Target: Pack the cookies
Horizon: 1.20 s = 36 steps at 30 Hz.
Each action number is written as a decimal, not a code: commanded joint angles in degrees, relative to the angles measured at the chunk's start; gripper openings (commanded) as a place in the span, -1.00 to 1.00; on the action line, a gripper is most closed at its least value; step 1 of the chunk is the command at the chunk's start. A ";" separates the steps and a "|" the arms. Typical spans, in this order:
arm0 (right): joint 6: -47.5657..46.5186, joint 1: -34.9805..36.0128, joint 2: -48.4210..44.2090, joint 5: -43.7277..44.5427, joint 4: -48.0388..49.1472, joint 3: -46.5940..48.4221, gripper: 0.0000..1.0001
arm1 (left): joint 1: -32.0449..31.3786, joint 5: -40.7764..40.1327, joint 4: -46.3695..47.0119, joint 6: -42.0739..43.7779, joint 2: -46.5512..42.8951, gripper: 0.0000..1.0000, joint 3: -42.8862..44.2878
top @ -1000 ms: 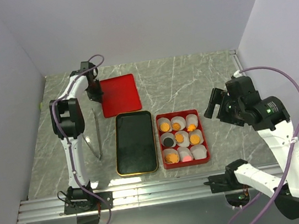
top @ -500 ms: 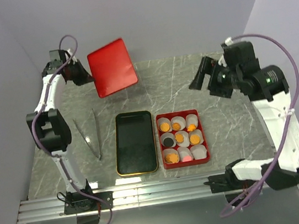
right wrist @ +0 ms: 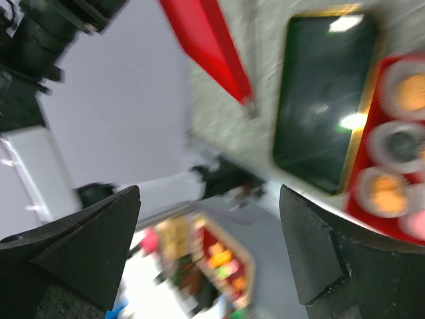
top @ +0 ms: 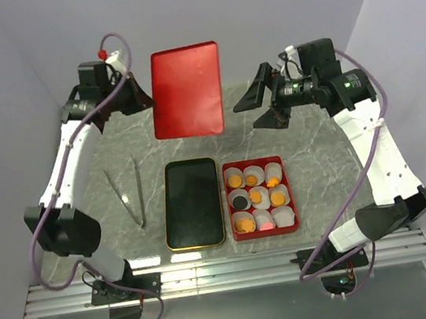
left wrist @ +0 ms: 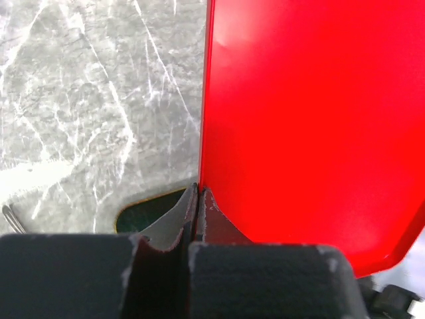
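**Top view.** My left gripper (top: 143, 98) is raised over the far-left part of the marble table (top: 305, 135). It is clamped on the left edge of a red lid (top: 187, 90), which hangs in the air with its flat face toward this camera. My right gripper (top: 260, 110) is also in the air, to the right of the lid and apart from it, with its jaws spread wide and nothing between them. The cookies (top: 259, 197) sit in white paper cups (top: 283, 215) inside the red box (top: 255, 162), right of centre on the table. Most are orange, one is black and one is pink. A black tray (top: 192, 204) with a gold rim lies just left of the box. Metal tongs (top: 128, 197) lie further left.

**Left wrist.** This view also confirms the grip. Both fingers are pressed together on the lid's rim, and the lid fills the right side of the frame. A corner of the black tray shows beneath it.

**Right wrist.** This view is blurred. The two fingers stand far apart at the bottom corners, with an open gap between them. The lid appears edge-on as a thin red strip. At the right edge I can make out the tray and three cups holding orange, black and orange cookies.
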 commanded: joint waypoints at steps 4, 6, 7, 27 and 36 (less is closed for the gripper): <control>15.69 -2.19 -4.93 -16.21 13.80 -10.57 0.82 | -12.60 -25.02 0.20 0.65 -11.81 -0.99 -2.41; 20.17 -3.59 -6.07 -17.45 16.17 -14.00 0.82 | -16.11 -32.63 0.64 -0.32 -14.37 -0.99 -3.55; 21.67 -3.86 -6.51 -18.41 17.31 -15.05 0.82 | -16.92 -34.60 0.99 -0.67 -16.99 -0.99 -4.86; 29.70 -2.90 3.49 -21.59 7.85 -11.92 0.87 | -28.08 -56.67 0.91 -1.03 -37.41 -0.99 -15.34; 20.45 0.62 10.89 -21.76 -5.09 -8.56 0.89 | -30.37 -57.91 -0.15 1.08 -39.43 -0.99 -16.21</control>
